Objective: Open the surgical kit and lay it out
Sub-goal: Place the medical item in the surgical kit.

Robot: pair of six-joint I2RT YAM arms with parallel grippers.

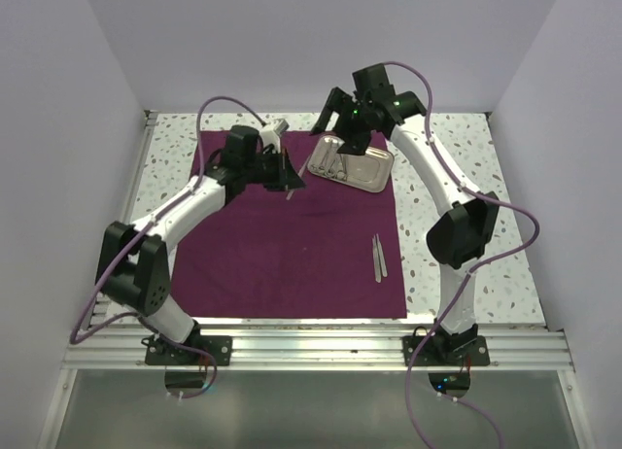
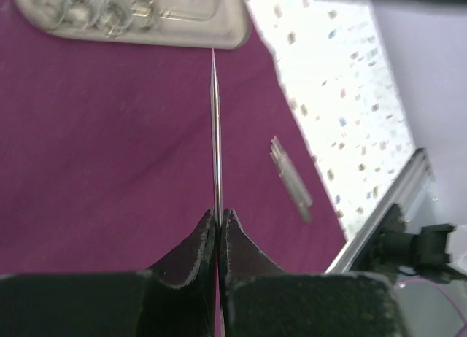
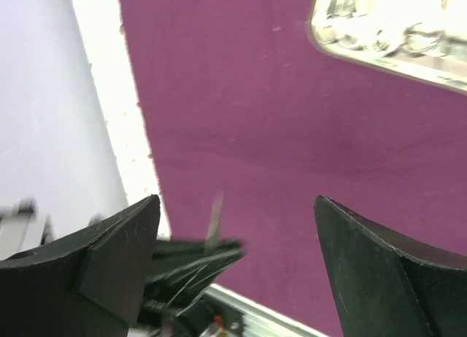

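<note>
Looking down on the bench, we see a white speckled tabletop [image 1: 175, 157] boxed in by plain pale lavender walls [image 1: 58, 80], with a ribbed aluminium rail [image 1: 321, 347] along the near edge where both arms are bolted.

The surgical kit is open. Its dark purple-maroon cloth wrap [image 1: 282, 245] lies spread flat across the middle of the table, reaching almost to the rail. We see only faint creases in it.

At the cloth's far edge, right of centre, sits a small shiny rectangular steel tray [image 1: 374, 169], set slightly askew. Inside it, at its left end, lie silver ring-handled instruments [image 1: 330, 164], their loops bunched together; we cannot tell scissors from forceps. A slim pair of silver tweezers [image 1: 378, 258] lies on the cloth near its right edge, well apart from the tray.

The left gripper [image 2: 219, 214] hangs over the cloth just left of the tray, its fingers pressed together on a thin silver pointed instrument [image 2: 216, 133] whose tip aims toward the tray's near rim. The right gripper [image 3: 237, 200] is over the tray with its fingers spread wide, holding nothing.
</note>
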